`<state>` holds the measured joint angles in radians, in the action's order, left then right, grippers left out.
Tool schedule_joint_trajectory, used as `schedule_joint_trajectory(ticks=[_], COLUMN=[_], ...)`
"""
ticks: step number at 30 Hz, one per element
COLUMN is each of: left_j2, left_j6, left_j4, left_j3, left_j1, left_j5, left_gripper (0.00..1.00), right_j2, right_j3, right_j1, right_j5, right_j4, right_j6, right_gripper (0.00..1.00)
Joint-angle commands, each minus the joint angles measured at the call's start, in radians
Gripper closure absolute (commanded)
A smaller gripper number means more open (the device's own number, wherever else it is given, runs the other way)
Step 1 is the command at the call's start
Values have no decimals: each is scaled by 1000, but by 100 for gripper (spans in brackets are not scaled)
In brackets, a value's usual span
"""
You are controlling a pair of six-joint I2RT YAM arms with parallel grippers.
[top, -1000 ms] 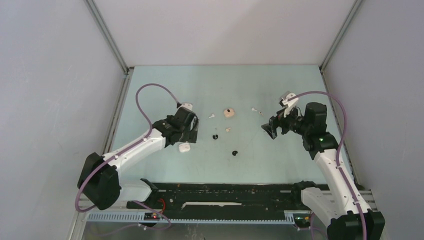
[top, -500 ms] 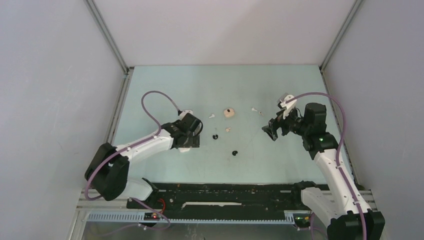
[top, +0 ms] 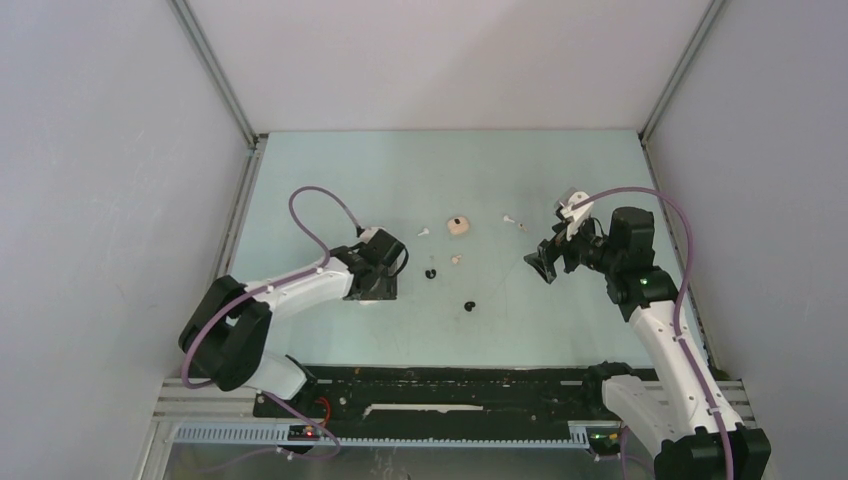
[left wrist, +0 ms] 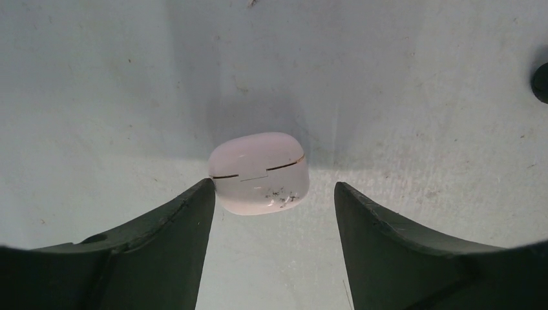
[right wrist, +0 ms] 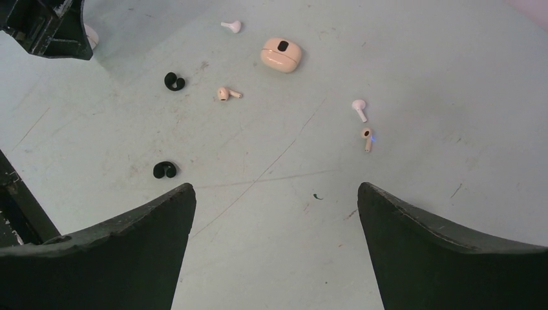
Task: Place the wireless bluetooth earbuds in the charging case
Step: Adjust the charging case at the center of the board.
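Observation:
A closed white charging case (left wrist: pixel 258 173) lies on the table between the fingers of my left gripper (left wrist: pixel 273 187). The gripper is open: the left fingertip (left wrist: pixel 205 188) is at the case's edge, the right one stands clear of it. From above, the left gripper (top: pixel 378 285) hides this case. Loose earbuds lie mid-table: white (top: pixel 424 231) (top: pixel 511 218), beige (top: pixel 456 259), black (top: pixel 431 273) (top: pixel 469 305). My right gripper (top: pixel 545 262) hangs open and empty above the table, right of them. Its own view shows a white earbud (right wrist: pixel 359 108) and a beige earbud (right wrist: pixel 367 137).
A closed beige case (top: pixel 459 226) with a dark spot on its lid sits among the earbuds; it also shows in the right wrist view (right wrist: pixel 281 54). Grey walls enclose the table on the left, back and right. A black rail (top: pixel 450 385) runs along the near edge.
My left gripper has come down and toward the near edge onto the white case, covering it from above, and its jaws have narrowed. The right arm has barely moved.

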<state>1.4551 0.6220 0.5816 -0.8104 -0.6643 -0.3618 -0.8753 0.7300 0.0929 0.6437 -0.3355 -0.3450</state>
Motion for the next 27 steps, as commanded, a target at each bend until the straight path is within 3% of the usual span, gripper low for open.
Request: schedule_joint_trajectory(ticks=[1, 20, 27], left_j2=[-21, 46, -11], left_j6=[34, 24, 44], left_j4=[-34, -83, 4], left_j3=[31, 11, -25], left_j1=[11, 63, 63], left_j5=[12, 75, 32], left_gripper=[27, 27, 14], right_j2=[21, 6, -38], right_j3=[6, 6, 19], right_j1=[0, -8, -5], right_j5=[22, 43, 65], right_j4=[7, 3, -14], right_j6=[-13, -2, -1], right_gripper=[2, 2, 3])
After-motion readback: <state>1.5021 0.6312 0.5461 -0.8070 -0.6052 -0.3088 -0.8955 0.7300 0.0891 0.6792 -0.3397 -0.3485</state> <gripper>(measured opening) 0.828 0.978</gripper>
